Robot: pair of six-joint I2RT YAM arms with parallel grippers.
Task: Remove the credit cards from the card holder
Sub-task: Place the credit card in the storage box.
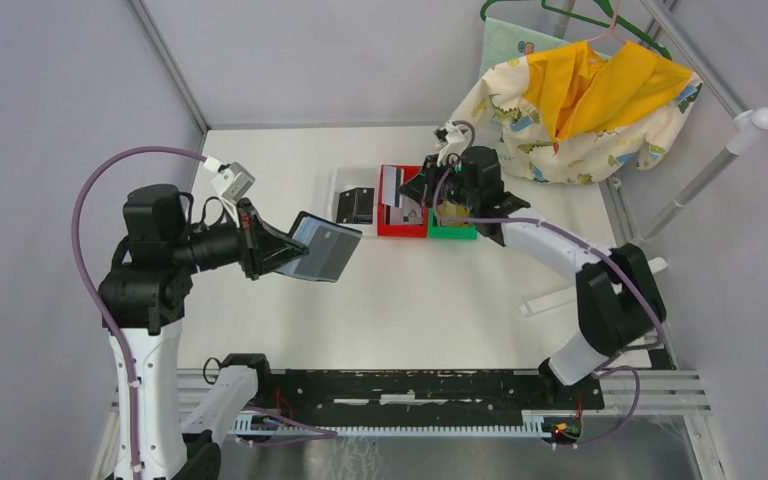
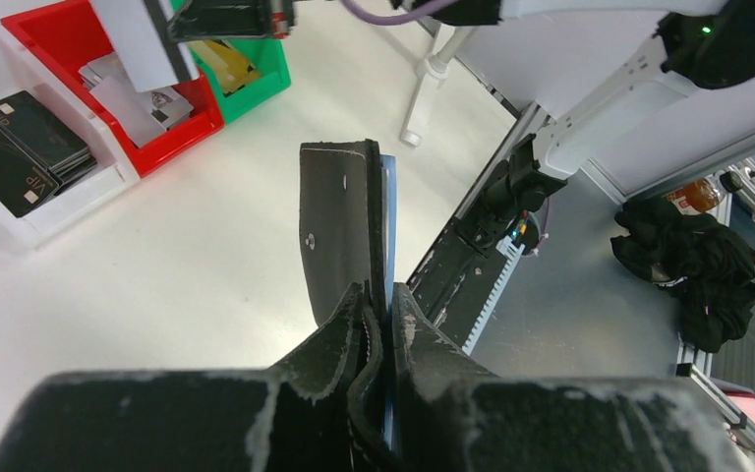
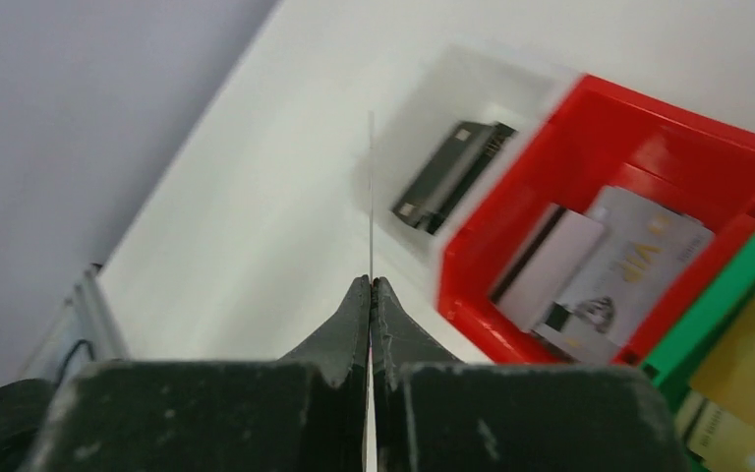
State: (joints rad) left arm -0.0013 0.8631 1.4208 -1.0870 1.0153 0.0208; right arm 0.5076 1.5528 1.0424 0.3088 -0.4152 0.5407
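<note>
The right gripper [image 3: 371, 283], clenched on a silvery-grey credit card [image 3: 370, 197], hovers over the red bin [image 1: 402, 231] at the worktop's [image 1: 440, 300] 12 o'clock. I judge this a drop-off step, and next it must let go squarely above the bin. The card stands edge-on, its long axis crossing the fingers. The left gripper [image 2: 378, 305] grasps the card holder [image 2: 339, 226] at 9 o'clock, free end pointing toward 3 o'clock.
</note>
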